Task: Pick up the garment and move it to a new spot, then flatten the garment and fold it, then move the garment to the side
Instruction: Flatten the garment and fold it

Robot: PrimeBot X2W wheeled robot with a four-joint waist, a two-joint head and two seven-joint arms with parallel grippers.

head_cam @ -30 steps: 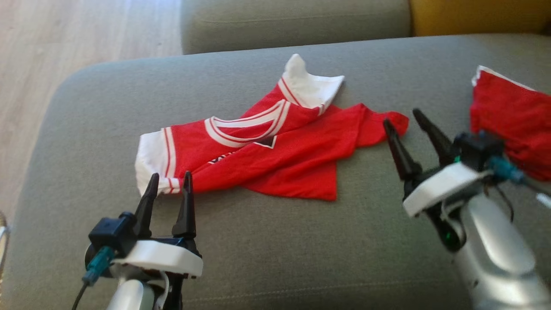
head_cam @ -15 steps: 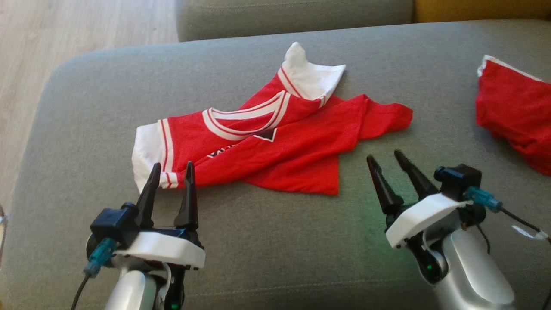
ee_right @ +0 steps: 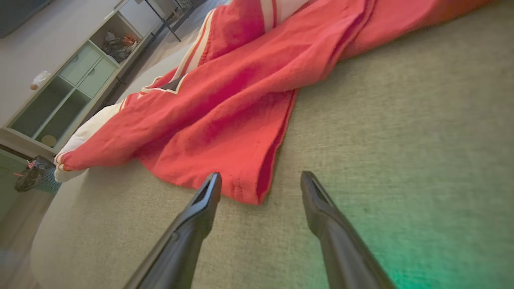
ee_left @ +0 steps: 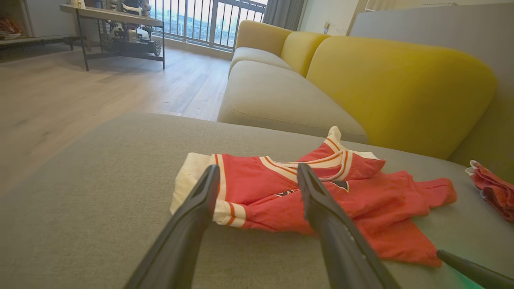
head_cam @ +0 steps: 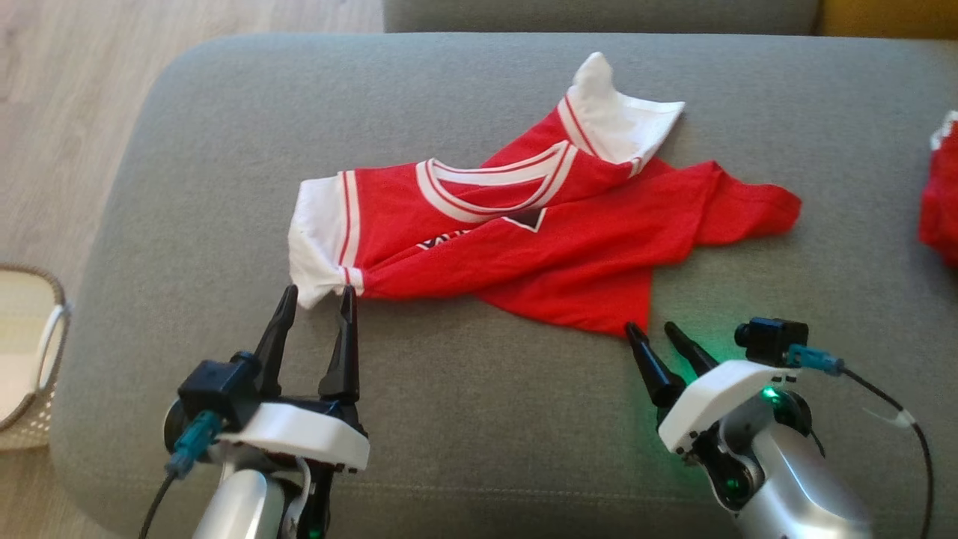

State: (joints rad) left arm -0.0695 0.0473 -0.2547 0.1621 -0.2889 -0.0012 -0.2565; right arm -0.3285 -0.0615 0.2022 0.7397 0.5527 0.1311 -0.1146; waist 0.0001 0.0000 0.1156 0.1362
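At the near edge of a grey fabric ottoman (head_cam: pixel 479 434), the left gripper (head_cam: pixel 319 290), fingers spread, faces the white sleeve (head_cam: pixel 318 239) of a crumpled red-and-white jersey (head_cam: pixel 539 247) lying mid-cushion. The right gripper (head_cam: pixel 650 328), also spread and empty, sits just beside its red hem corner (head_cam: pixel 635 316). The pick-up looks about to begin; next, each must pinch cloth, not upholstery.

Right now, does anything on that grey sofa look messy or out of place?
Yes. The red shirt lies rumpled on the grey cushion, its body twisted over itself and one white sleeve poking up at the far side. Another red cloth sits bunched off to the right. Nothing looks torn or spilled.
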